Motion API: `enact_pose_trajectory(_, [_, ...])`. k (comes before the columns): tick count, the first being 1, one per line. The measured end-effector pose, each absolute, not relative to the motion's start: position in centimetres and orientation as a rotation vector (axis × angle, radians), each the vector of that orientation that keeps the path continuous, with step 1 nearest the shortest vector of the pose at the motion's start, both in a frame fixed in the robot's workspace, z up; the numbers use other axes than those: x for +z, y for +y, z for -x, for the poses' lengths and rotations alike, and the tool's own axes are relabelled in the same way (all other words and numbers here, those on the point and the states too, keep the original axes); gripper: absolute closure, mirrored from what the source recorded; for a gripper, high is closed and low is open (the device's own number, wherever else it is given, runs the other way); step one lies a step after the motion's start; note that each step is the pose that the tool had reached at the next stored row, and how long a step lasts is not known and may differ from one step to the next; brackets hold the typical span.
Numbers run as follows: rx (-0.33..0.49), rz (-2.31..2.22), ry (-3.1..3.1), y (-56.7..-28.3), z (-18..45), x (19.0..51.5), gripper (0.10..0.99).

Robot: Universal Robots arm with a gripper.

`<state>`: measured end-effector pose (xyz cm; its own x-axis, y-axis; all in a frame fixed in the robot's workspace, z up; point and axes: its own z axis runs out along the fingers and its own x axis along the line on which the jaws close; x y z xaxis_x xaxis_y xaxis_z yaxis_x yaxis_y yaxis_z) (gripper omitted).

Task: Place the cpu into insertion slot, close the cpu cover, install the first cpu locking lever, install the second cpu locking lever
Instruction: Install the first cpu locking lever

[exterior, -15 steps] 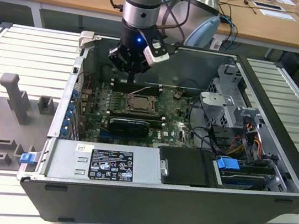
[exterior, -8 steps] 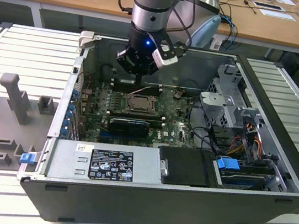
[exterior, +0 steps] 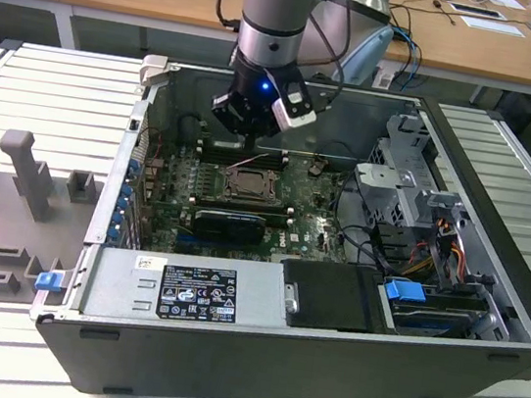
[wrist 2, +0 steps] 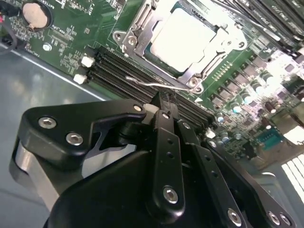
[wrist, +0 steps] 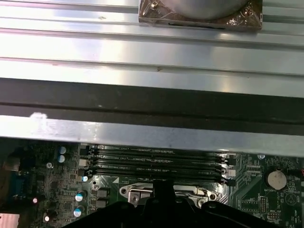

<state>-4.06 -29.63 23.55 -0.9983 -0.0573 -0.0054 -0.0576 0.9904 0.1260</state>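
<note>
A: Where was the cpu [wrist 2: 183,38]?
B: It lay flat in the slot [exterior: 248,186] on the green board [wrist 2: 61,33]; the cover [wrist 2: 142,26] was down around it, framing its pale face.
A: And the gripper [wrist 2: 160,100]?
B: I saw it hang just beside the slot, over the memory slots [wrist 2: 118,66]; its fingers were clenched together; their tips sat right by a thin wire lever [wrist 2: 147,84]; touching or not, I couldn't tell.

The arm [exterior: 273,7] is built as a grey tube topped with a pale blue cap, and black cables [exterior: 335,31] are looped beside it. A small blue light [exterior: 264,86] is seen at the wrist. The gripper [wrist 2: 162,103] is made of black angular links fastened with silver screws [wrist 2: 171,194].
</note>
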Motion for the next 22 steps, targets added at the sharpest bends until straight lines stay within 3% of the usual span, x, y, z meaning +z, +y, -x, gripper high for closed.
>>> enact_pose_trajectory(22, [0.198, 0.090, 3.131, -29.1, 2.8, 22.2, 0.980])
